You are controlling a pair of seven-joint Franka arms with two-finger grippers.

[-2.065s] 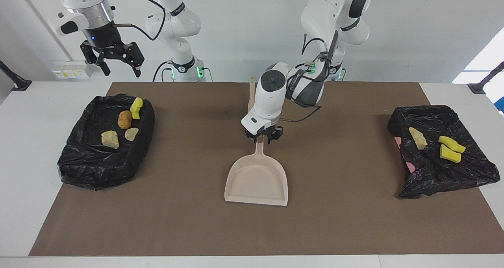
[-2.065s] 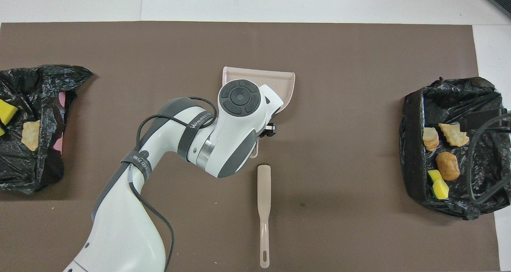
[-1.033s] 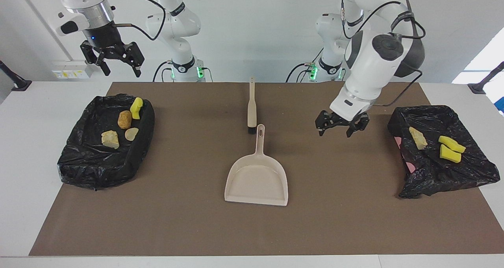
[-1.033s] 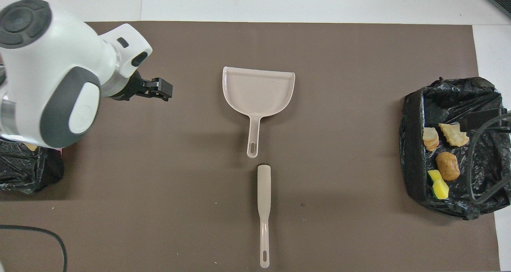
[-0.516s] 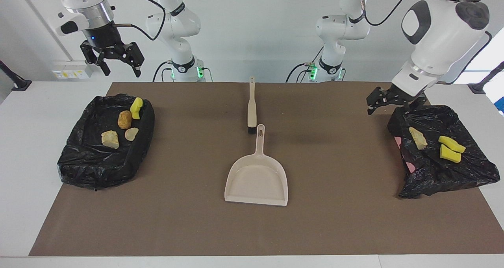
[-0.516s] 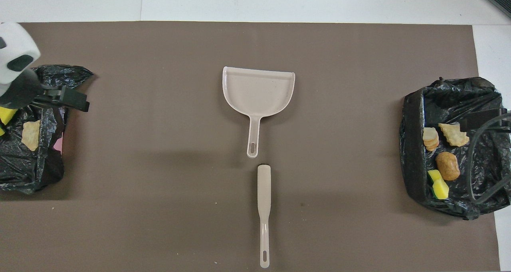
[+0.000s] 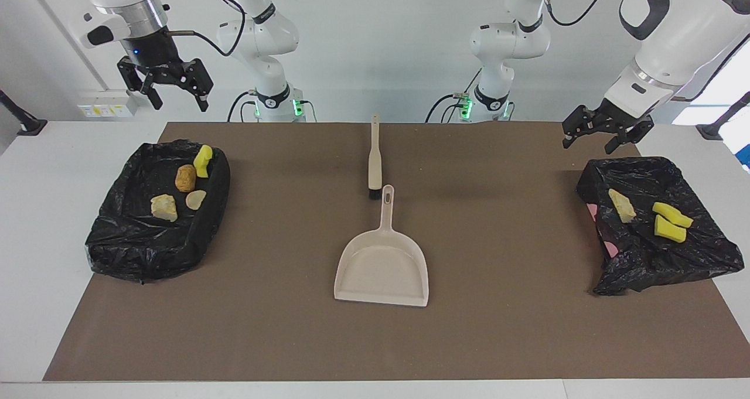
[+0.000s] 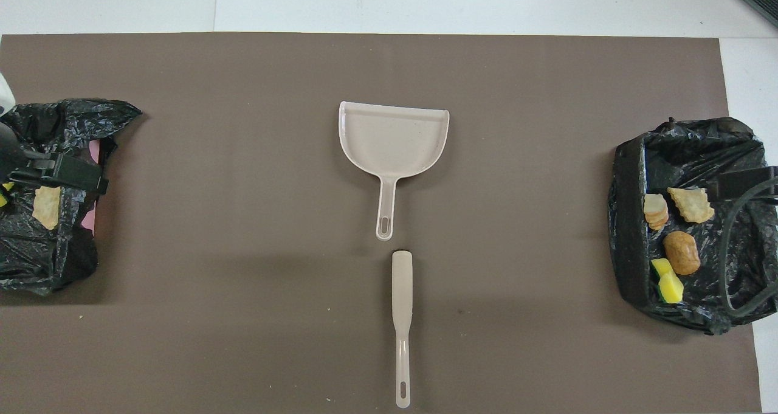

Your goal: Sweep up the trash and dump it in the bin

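The trash lies in two black-bagged bins. The bin (image 7: pixel 146 258) at the right arm's end holds several scraps, among them a yellow sponge piece (image 7: pixel 203 160) and an orange chunk (image 7: pixel 185 177). In the bin (image 7: pixel 644 270) at the left arm's end lie a tan chunk (image 7: pixel 621 204) and two yellow sponge pieces (image 7: pixel 670 222). My left gripper (image 7: pixel 606 130) hangs open and empty over that bin's mat-side edge. High over the other bin, my right gripper (image 7: pixel 166 85) waits, open and empty.
A beige dustpan (image 7: pixel 382 264) lies mid-mat, its handle pointing toward the robots. A beige brush (image 7: pixel 374 159) lies in line with it, nearer the robots, bristle end by the handle tip. A brown mat (image 7: pixel 281 328) covers the table.
My left gripper let go of the dustpan handle, swung toward the left arm's end and rose above the bin there. The dustpan stayed put. The right gripper barely moved.
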